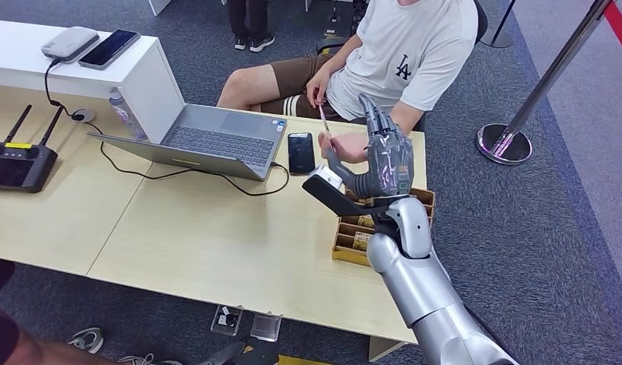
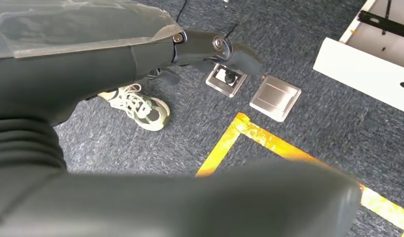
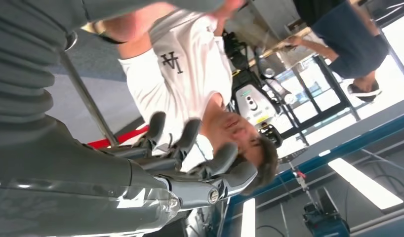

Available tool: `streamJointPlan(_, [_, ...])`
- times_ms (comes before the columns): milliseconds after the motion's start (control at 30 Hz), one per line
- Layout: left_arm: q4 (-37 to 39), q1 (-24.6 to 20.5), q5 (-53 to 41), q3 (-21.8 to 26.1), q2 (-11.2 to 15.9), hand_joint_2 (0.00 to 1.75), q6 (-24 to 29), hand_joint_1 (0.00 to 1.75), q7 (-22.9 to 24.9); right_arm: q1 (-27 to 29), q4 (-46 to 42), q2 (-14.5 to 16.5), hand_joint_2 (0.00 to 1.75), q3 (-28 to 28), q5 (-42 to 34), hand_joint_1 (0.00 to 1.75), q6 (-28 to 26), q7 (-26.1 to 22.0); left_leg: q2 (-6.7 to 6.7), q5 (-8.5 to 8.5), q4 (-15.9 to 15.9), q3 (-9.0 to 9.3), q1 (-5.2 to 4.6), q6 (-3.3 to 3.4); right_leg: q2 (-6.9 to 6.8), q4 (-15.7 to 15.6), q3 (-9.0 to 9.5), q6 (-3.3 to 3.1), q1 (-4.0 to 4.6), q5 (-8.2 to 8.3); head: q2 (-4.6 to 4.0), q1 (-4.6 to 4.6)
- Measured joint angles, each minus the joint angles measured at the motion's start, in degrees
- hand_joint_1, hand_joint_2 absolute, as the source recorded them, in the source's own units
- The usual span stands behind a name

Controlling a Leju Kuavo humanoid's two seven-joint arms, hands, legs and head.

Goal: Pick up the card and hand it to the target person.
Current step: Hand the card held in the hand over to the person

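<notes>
1. Compartmented wooden tray (image 1: 344,237) on the pale wooden table (image 1: 201,243), partly behind the silver right arm; contents too small to tell.
2. Thin pale card (image 1: 322,119), seen edge-on, pinched between the seated person's hands (image 1: 323,114).
3. White T-shirt (image 1: 403,46), printed "LA".
4. Right hand (image 1: 380,156) raised, fingers spread, holding nothing.
5. Left hand (image 2: 141,49) over carpet, fingers extended, holding nothing.

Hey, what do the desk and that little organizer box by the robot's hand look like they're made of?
The desk looks like pale wood-grain laminate with a matte finish: faint even grain, no glare. The organizer box looks like unpainted light-brown wood or plywood, with thin slat dividers. The right hand above it appears to be grey plastic and metal.
</notes>
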Motion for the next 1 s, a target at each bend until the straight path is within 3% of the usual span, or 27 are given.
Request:
streamJointPlan(267, [0.00, 0.80, 0.01, 1.02, 0.02, 0.00, 1.11, 0.00, 0.26, 4.56, -3.79, -5.06, 0.00, -4.08, 1.55, 0.00, -2.20, 1.78, -0.02, -0.01, 0.06, -0.03, 0.00, 0.02, -0.02, -0.06, -0.02, 0.01, 0.00, 0.00, 0.00, 0.01])
streamJointPlan(467, [0.05, 2.29, 0.01, 2.26, 0.17, 0.00, 4.14, 0.00, -0.21, 13.38, -12.67, -9.56, 0.00, -16.67, -2.52, 0.00, -2.38, -3.89, -0.11, -0.03, 0.08, -0.17, 0.00, 0.03, -0.13, -0.09, -0.05, 0.01, -0.01, 0.00, 0.00, 0.04])
streamJointPlan(667, [0.07, 2.91, 0.32, 3.29, 0.28, 0.00, 4.91, 0.00, -0.31, 18.94, -16.64, -12.23, 0.00, -25.34, -3.85, 0.00, -2.53, -3.53, -0.07, -0.04, 0.11, -0.10, 0.00, 0.03, -0.09, -0.13, -0.09, 0.02, -0.01, 0.01, 0.00, 0.03])
streamJointPlan(733, [0.07, 3.17, 0.49, 3.87, 0.29, 0.00, 5.40, 0.00, -0.55, 21.62, -17.42, -12.73, 0.00, -30.82, -5.68, 0.00, -2.54, -4.49, -0.18, -0.04, 0.11, -0.11, 0.00, 0.04, -0.20, -0.15, -0.06, 0.04, 0.00, -0.01, 0.00, -0.02])
streamJointPlan(833, [0.07, 3.56, 0.44, 4.54, 0.36, 0.00, 5.39, 0.00, -0.66, 26.97, -17.30, -12.99, 0.00, -44.16, -11.04, 0.00, -2.56, -9.51, -0.31, -0.09, 0.10, -0.21, 0.00, 0.09, -0.33, -0.19, -0.01, 0.11, 0.00, -0.06, 0.00, -0.01])
streamJointPlan(900, [0.07, 3.81, 0.04, 4.83, 0.43, 0.00, 4.70, 0.00, -0.18, 29.76, -14.39, -13.18, 0.00, -53.84, -14.37, 0.00, -2.56, -12.67, -0.31, -0.15, 0.09, -0.26, 0.00, 0.13, -0.32, -0.22, -0.02, 0.14, -0.01, -0.09, 0.00, 0.01])
streamJointPlan(967, [0.07, 3.98, -0.47, 5.09, 0.52, 0.00, 3.56, 0.02, 0.56, 31.20, -7.89, -14.06, 0.00, -61.80, -14.07, 0.00, -2.54, -12.84, -0.26, -0.21, 0.08, -0.28, 0.00, 0.15, -0.26, -0.23, -0.02, 0.15, -0.01, -0.09, 0.00, 0.03])
streamJointPlan(1000, [0.07, 4.03, -0.63, 5.19, 0.57, 0.00, 2.92, 0.41, 0.90, 31.57, -3.88, -14.72, 0.00, -64.69, -12.41, 0.01, -2.53, -11.43, -0.24, -0.23, 0.08, -0.27, 0.00, 0.16, -0.24, -0.24, -0.02, 0.16, -0.01, -0.10, 0.00, 0.05])
